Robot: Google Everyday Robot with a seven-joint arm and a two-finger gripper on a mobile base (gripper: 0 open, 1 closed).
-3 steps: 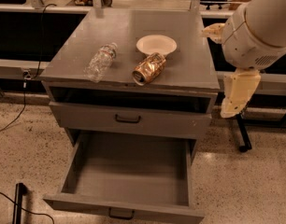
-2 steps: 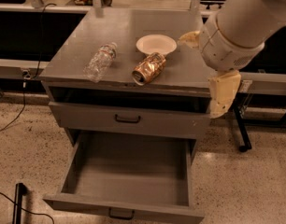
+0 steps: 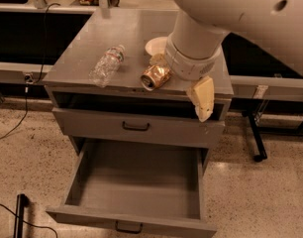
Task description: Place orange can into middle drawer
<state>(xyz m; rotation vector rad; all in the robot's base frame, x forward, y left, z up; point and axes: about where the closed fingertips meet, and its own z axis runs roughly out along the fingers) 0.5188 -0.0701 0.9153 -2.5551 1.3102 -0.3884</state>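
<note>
Orange can [image 3: 155, 77] lies on its side on counter [image 3: 77, 63] nr front edge, just beside hand [image 3: 180, 86], on its view-left. Long axis diag, silver end twd front. Hand looks open, holding nothing. Middle drawer [image 3: 126, 220] pulled out below.

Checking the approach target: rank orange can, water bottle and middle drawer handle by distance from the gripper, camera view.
Gripper hangs over cabinet top's front right.
1. Orange can, beside it, view-left.
2. Water bottle, farther left.
3. Middle drawer handle, bottom front.
</note>
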